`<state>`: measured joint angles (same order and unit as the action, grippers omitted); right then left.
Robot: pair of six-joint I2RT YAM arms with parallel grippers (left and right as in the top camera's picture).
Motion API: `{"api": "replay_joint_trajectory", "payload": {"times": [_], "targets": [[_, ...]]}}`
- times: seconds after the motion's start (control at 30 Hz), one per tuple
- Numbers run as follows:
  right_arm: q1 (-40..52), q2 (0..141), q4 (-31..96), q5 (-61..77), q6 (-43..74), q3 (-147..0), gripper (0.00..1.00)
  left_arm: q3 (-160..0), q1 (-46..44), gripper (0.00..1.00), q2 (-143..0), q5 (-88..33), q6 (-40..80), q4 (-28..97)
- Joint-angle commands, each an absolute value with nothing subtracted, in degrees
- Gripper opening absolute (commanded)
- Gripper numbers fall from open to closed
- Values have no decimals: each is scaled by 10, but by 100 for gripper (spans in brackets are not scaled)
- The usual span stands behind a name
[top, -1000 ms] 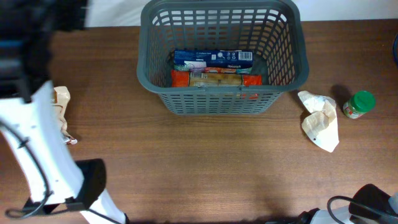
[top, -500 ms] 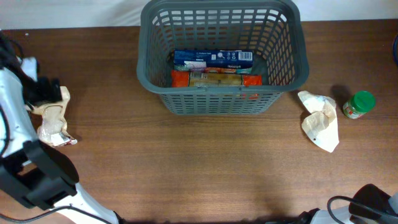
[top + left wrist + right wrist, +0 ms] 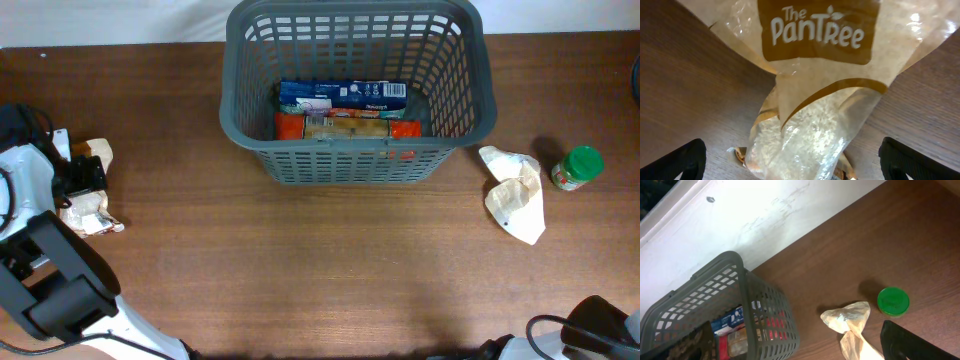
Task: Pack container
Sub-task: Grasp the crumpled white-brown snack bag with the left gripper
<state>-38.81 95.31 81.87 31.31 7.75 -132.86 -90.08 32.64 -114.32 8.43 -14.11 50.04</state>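
The left fingers (image 3: 680, 162), 2 dark blunt tips, stand spread wide on either side of a crinkly clear plastic bag (image 3: 810, 125) of pale grain with a brown printed label, gripping nothing, on the wood-grain desk (image 3: 685, 75). The right fingers (image 3: 912, 342) are likewise parted and empty, well back from a crumpled pale packet (image 3: 850, 325) and a round green-lidded jar (image 3: 893, 301). The container (image 3: 355, 165), a dark grey rectangular plastic basket with slotted lattice walls and a thick rim, sits at the desk's far middle, holding blue, orange and tan packets (image 3: 345, 97).
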Motion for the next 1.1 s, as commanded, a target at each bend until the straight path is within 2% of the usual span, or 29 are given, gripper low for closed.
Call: {"api": "replay_joint_trajectory", "payload": {"times": [0.0,0.27,0.57,0.6,0.67,0.87,1.07], "targets": [[-391,953,817,310,78,-1331,99,-890,331,95,-1185,67,-150,510],[-391,953,817,310,78,-1331,99,-887,331,90,-1231,58,-150,521],[-391,953,817,310,78,-1331,99,-887,331,41,-1256,79,-150,521],[-391,953,817,310,78,-1331,99,-887,331,23,-1263,80,-150,525],[-391,953,817,310,78,-1331,99,-887,331,2,-1264,77,-148,529],[-391,953,817,310,78,-1331,99,-915,330,2,-1263,47,-146,559],[-391,953,817,310,78,-1331,99,-1129,323,2,-1261,18,-119,712]]}}
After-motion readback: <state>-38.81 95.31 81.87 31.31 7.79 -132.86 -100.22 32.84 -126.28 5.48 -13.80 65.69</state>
